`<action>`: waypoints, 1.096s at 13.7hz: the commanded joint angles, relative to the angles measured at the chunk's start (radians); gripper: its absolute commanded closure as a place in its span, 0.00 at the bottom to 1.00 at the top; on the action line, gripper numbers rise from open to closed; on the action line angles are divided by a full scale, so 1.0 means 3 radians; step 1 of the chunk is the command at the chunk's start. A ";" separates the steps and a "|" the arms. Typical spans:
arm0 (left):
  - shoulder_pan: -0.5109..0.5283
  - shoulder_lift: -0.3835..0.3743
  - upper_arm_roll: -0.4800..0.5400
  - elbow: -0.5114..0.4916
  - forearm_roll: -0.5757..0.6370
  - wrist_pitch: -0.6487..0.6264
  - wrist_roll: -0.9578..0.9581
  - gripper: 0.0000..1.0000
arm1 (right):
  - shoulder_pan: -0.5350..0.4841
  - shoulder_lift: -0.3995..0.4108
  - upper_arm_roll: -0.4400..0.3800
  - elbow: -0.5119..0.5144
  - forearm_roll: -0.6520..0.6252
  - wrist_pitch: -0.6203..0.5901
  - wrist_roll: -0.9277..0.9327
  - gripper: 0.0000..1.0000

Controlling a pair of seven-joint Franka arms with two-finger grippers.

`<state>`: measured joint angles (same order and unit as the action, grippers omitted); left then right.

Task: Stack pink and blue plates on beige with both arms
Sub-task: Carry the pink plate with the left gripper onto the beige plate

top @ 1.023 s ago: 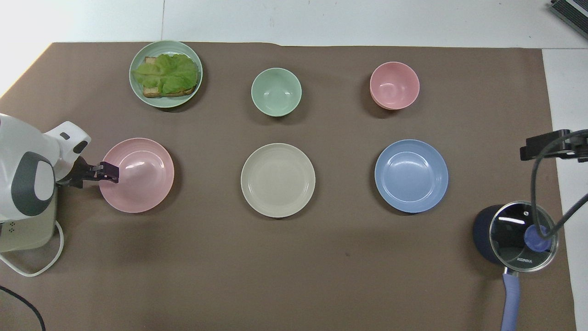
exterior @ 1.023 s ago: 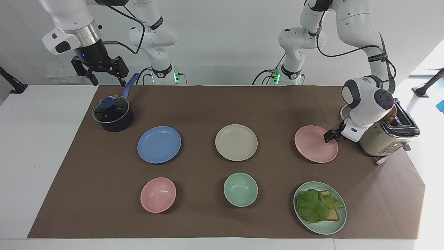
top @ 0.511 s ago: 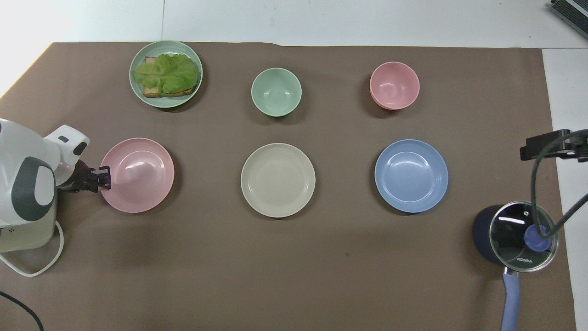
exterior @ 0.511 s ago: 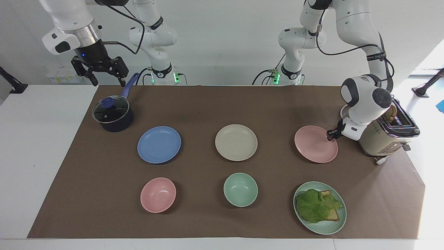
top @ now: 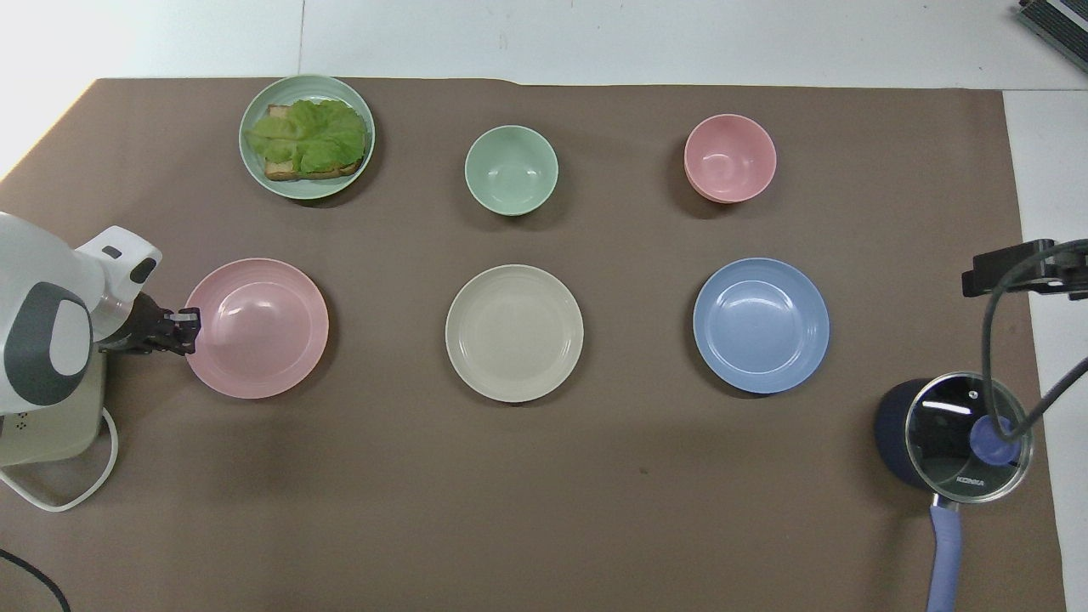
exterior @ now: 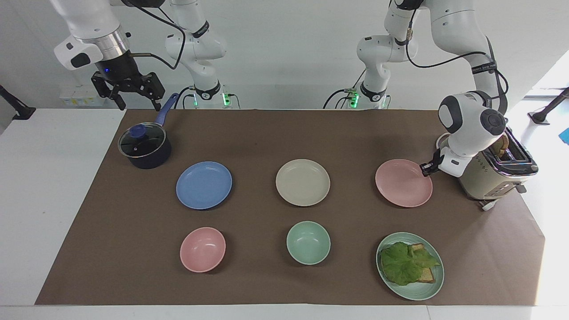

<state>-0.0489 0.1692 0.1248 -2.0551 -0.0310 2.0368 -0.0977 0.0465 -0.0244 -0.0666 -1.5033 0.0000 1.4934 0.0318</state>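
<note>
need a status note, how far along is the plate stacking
Done: nothing stacked; beige plate is bare. In hand: left gripper is shut on the pink plate's rim. Left: move pink onto beige, then blue plate; right gripper waits open above the pot.

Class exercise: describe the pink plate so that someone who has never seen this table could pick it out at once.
On the brown mat, three equal plates lie in a row. The pink plate is the one at the left arm's end, beside the toaster, its rim pinched by the left gripper. The pink bowl is smaller and deeper.
</note>
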 commanded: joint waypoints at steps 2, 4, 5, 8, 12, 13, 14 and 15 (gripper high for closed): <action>-0.0209 -0.0032 0.0008 0.0422 -0.0141 -0.0683 -0.0230 1.00 | -0.0012 -0.0046 -0.0008 -0.0031 0.0072 -0.0008 0.0047 0.00; -0.0454 -0.0047 0.0008 0.0495 -0.0234 -0.0781 -0.0547 1.00 | -0.0012 -0.0046 -0.0008 -0.0031 0.0072 -0.0008 0.0047 0.00; -0.0607 -0.0068 0.0008 0.0495 -0.0239 -0.0781 -0.0751 1.00 | -0.0012 -0.0046 -0.0008 -0.0031 0.0072 -0.0008 0.0047 0.00; -0.0945 -0.0068 0.0003 0.0495 -0.0448 -0.0735 -0.1192 1.00 | -0.0012 -0.0046 -0.0008 -0.0031 0.0072 -0.0008 0.0047 0.00; -0.1467 -0.0134 0.0003 0.0429 -0.0648 -0.0578 -0.1652 1.00 | -0.0012 -0.0046 -0.0008 -0.0031 0.0072 -0.0008 0.0047 0.00; -0.1559 -0.0155 0.0003 0.0383 -0.0709 -0.0511 -0.1679 1.00 | -0.0012 -0.0046 -0.0008 -0.0031 0.0072 -0.0008 0.0047 0.00; -0.1626 -0.0160 0.0003 0.0357 -0.0750 -0.0465 -0.1684 1.00 | -0.0012 -0.0046 -0.0008 -0.0031 0.0072 -0.0008 0.0042 0.00; -0.1692 -0.0135 -0.0002 0.0336 -0.0756 -0.0388 -0.1679 1.00 | -0.0012 -0.0046 -0.0008 -0.0031 0.0072 -0.0008 0.0047 0.00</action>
<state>-0.5174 0.1537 0.1059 -1.9145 -0.2351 1.8756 -0.5936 0.0465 -0.0244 -0.0666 -1.5033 0.0000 1.4934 0.0318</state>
